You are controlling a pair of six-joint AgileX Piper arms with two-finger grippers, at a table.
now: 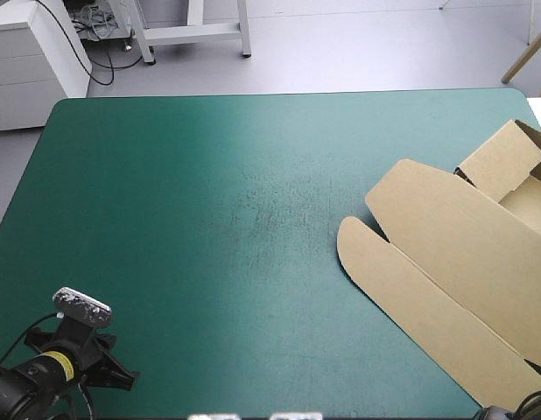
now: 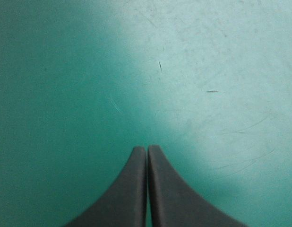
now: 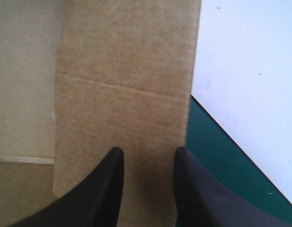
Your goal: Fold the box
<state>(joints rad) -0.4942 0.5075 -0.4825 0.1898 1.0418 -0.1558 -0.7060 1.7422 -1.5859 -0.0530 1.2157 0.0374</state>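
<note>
Your black right gripper (image 3: pixel 148 158), fingers apart, sits over the brown cardboard box (image 1: pixel 463 262); a push may slide it off the teal-green table's (image 1: pixel 209 219) right edge. The left gripper (image 2: pixel 146 149) is pinched together, well away.

The broad black fingers of the right gripper (image 3: pixel 148 153) were held apart over a panel of the brown cardboard box (image 3: pixel 122 94), crossed by a pale crease. Beside its edge a strip of teal-green table cover (image 3: pixel 217 156) was exposed, bordered by a white surface (image 3: pixel 250 71).
</note>
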